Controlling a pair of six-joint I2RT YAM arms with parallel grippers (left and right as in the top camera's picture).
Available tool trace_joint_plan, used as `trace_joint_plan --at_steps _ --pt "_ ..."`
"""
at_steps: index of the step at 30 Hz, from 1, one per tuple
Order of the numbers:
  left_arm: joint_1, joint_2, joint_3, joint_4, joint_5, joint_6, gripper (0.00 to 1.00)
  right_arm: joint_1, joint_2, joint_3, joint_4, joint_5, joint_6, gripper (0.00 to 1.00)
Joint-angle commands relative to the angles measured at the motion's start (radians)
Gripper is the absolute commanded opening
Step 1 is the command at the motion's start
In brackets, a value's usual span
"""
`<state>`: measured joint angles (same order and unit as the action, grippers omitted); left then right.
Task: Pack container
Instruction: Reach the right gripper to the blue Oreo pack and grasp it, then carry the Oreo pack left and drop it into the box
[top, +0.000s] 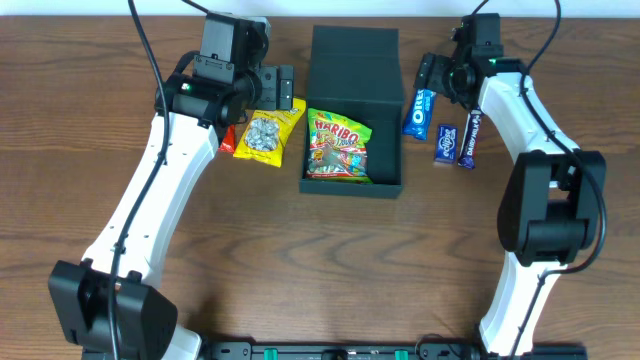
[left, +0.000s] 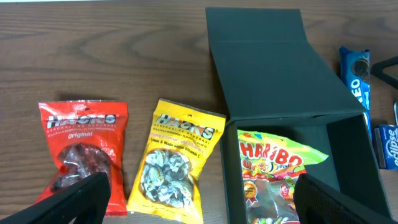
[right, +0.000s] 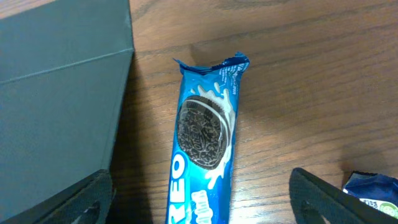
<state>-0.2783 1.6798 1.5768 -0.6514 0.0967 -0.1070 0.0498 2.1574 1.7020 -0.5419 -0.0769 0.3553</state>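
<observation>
- Desk (top: 300, 260): brown wood grain. It carries everything here.
- Container (top: 354, 80): dark matte box at upper centre of the overhead frame. Lid flap is thrown back toward the top edge and the open cavity faces up.
- Left hand (top: 280, 88): upper left of the box, released. In its wrist view both fingers (left: 81, 199) stand wide apart with nothing between them. The box fills the right half of that view.
- Right hand (top: 428, 78): just off the box's upper right corner, also released and holding nothing. Its fingers (right: 62, 199) sit at the two lower corners of its wrist view.
- Haribo bag (top: 337, 148): already inside the box, lying flat along the left side of the cavity.
- Yellow Hacks bag (top: 266, 133): on the desk just left of the box.
- Red Hacks bag (left: 81, 149): left of the yellow one and beside it.
- Oreo pack (right: 202, 155): on the desk just right of the box's right wall, in the middle of my right wrist view.
- Its long axis runs top to bottom in that frame, so my fingers straddle its short side.
- Judgement: the right hand is much the nearer, so this pack is likely mine to take. After the grip, the box lies to frame left.
- Two smaller blue packets (top: 457, 142): right of the Oreo pack, not yet packed.
</observation>
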Motion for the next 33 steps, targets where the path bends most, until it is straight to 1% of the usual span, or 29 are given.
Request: trace_joint_plan --at_steps 1,6,10,12,15,18,22,24,29,33 --pt "0.005 0.001 -0.006 0.002 -0.018 0.006 0.95 0.017 0.036 0.024 -0.002 0.020 -0.017 0.89" --pt "0.005 0.001 -0.006 0.002 -0.018 0.006 0.95 0.043 0.070 0.024 -0.021 0.031 -0.072 0.89" --pt "0.005 0.001 -0.006 0.002 -0.018 0.006 0.95 0.061 0.086 0.024 -0.043 0.086 -0.107 0.88" --pt "0.005 0.001 -0.006 0.002 -0.018 0.006 0.95 0.067 0.091 0.024 -0.061 0.116 -0.110 0.88" --pt "0.005 0.001 -0.006 0.002 -0.018 0.006 0.95 0.070 0.093 0.024 -0.074 0.130 -0.110 0.83" --pt "0.005 0.001 -0.006 0.002 -0.018 0.007 0.95 0.069 0.093 0.024 -0.083 0.134 -0.110 0.72" --pt "0.005 0.001 -0.006 0.002 -0.018 0.006 0.95 0.069 0.104 0.024 -0.092 0.133 -0.110 0.64" --pt "0.005 0.001 -0.006 0.002 -0.018 0.007 0.95 0.069 0.112 0.024 -0.100 0.133 -0.110 0.59" --pt "0.005 0.001 -0.006 0.002 -0.018 0.007 0.95 0.069 0.119 0.024 -0.109 0.133 -0.110 0.52" --pt "0.005 0.001 -0.006 0.001 -0.018 0.007 0.95 0.069 0.119 0.024 -0.113 0.133 -0.110 0.36"
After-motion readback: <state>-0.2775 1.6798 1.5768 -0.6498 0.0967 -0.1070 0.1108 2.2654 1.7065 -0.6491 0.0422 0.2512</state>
